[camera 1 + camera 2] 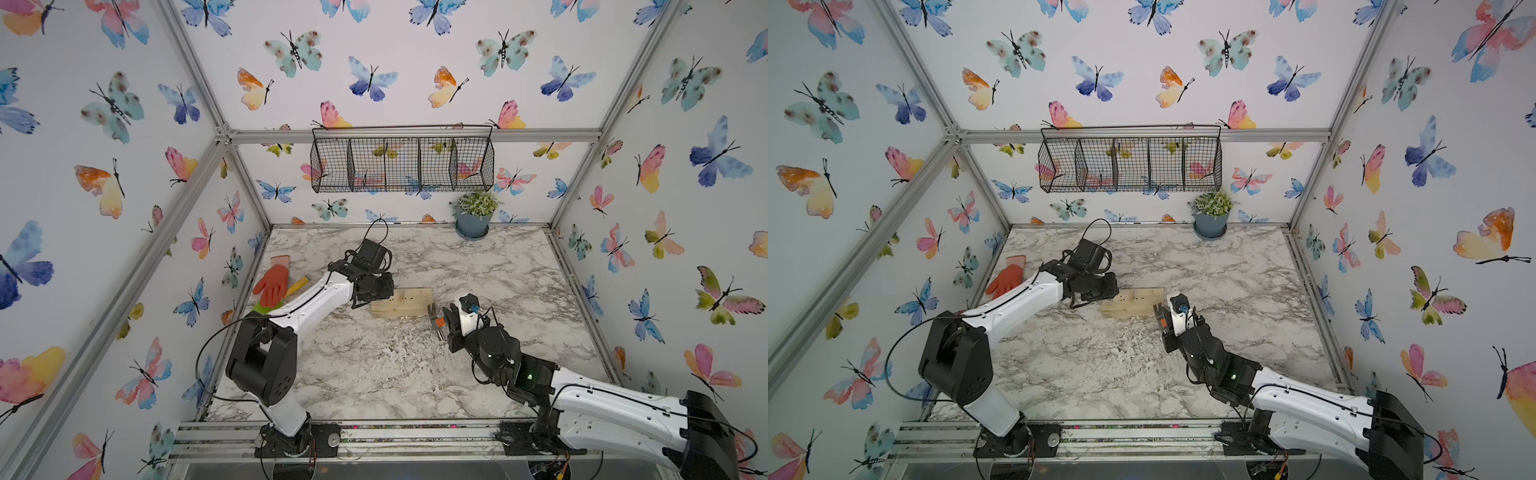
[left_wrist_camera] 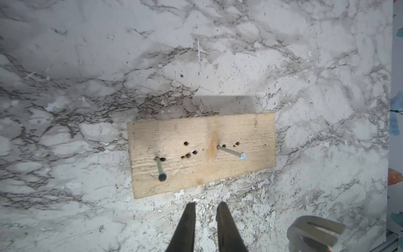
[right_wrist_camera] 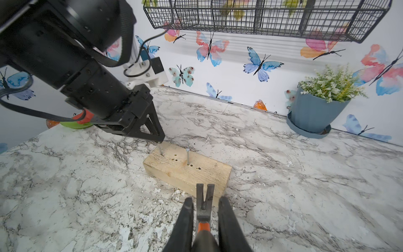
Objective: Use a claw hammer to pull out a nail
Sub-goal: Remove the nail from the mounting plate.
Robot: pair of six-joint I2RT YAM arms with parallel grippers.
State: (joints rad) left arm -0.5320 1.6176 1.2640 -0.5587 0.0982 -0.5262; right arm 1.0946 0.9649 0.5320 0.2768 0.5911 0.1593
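A wooden block (image 1: 401, 301) (image 1: 1133, 301) lies mid-table with two nails standing in it: one nail (image 2: 231, 152) (image 3: 187, 156) near its middle, the other nail (image 2: 160, 168) (image 3: 160, 150) near its left end. My right gripper (image 3: 205, 199) (image 1: 446, 316) is shut on the claw hammer (image 3: 204, 196) (image 1: 436, 318). The hammer's claw points at the block's near right end, and its orange neck sits between the fingers. My left gripper (image 2: 206, 204) (image 3: 160, 138) hovers at the block's left end, just above the left nail. Its jaws are slightly apart with only marble showing between them.
An orange glove (image 1: 272, 284) and a yellow-handled green tool (image 1: 297, 286) lie at the table's left edge behind my left arm. A potted plant (image 1: 473, 220) stands at the back wall. A wire basket (image 1: 401, 160) hangs above it.
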